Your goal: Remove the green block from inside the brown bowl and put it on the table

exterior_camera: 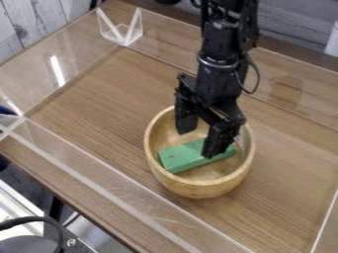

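Note:
The brown bowl [169, 174] sits on the table [93, 104] right of centre, a round light wooden dish with a thick rim. Inside it lies the green block [181, 156], a flat green bar running lower left to upper right; its right end is hidden behind a finger. My black gripper [201, 130] hangs straight down into the bowl, open, one finger [184, 111] at the block's far side and the other [220, 138] over its right end. Whether the fingertips touch the block I cannot tell.
Low clear acrylic walls [79, 168] edge the table on the near left and far sides. A clear acrylic corner piece [122, 28] stands at the back left. The black arm [224, 40] rises from the gripper toward the top of the view.

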